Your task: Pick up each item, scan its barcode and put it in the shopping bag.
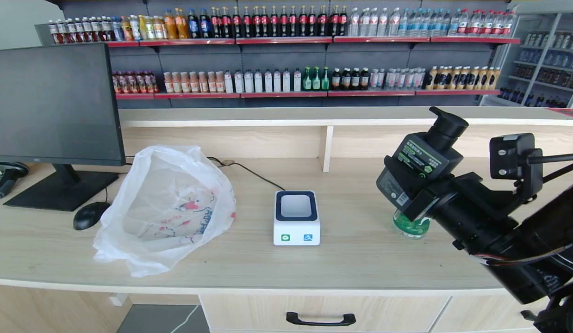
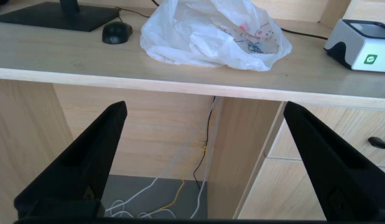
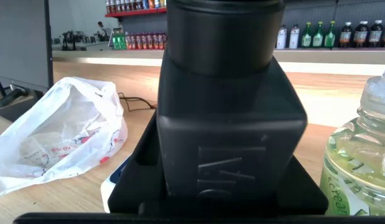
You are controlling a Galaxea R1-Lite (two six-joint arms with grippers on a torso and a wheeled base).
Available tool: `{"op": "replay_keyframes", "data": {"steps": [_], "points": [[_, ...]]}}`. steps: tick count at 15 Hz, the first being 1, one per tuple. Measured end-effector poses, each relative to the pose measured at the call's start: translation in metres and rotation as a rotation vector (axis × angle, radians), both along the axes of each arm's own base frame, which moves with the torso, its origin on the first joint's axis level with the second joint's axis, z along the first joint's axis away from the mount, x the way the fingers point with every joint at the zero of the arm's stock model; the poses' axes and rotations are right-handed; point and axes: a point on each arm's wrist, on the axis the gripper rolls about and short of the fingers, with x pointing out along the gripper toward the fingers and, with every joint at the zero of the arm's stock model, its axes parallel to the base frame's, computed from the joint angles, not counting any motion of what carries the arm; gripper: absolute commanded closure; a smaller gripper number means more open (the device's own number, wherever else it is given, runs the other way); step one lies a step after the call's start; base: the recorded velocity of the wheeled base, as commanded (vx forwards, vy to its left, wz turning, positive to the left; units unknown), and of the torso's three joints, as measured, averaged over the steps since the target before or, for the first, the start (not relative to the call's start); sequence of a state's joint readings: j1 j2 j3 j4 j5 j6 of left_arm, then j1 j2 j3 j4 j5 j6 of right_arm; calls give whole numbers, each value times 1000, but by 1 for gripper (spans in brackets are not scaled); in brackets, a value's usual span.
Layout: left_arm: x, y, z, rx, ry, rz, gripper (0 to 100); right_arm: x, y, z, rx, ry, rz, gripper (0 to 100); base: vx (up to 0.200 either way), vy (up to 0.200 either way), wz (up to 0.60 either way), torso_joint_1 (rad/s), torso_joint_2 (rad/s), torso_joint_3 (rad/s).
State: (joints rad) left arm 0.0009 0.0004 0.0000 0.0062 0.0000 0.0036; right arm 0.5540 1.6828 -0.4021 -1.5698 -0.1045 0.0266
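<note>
**Right claw holds black bottle above table, left claw idle and apart**

Right claw (image 1: 418, 201) is clamped on a black bottle (image 1: 420, 159), tilted, cap pointing up and away, raised over the right side of the table (image 1: 360, 259). Label with barcode faces up toward the head camera. Green bottle (image 1: 410, 226) stands on the table just under the claw. Scanner (image 1: 296, 217) sits mid-table, well apart from the held bottle. Shopping bag (image 1: 166, 208) lies crumpled left of the scanner, possibly empty, hard to tell through the plastic. Left claw (image 2: 204, 115) hangs below the table edge, fingers apart, gripping nothing. Monitor (image 1: 55, 104) and mouse (image 1: 90, 215) at far left.
</note>
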Motion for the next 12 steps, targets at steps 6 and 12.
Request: {"op": "replay_keyframes", "data": {"steps": [6,12], "points": [[0,0,0,1,-1,-1,0,-5,-4,1,2,-3,-3,100,0,0,0,0,0,0],[0,0,0,0,0,0,0,-4,-4,2,5,-9,-5,100,0,200,0,10,2,2]]}}
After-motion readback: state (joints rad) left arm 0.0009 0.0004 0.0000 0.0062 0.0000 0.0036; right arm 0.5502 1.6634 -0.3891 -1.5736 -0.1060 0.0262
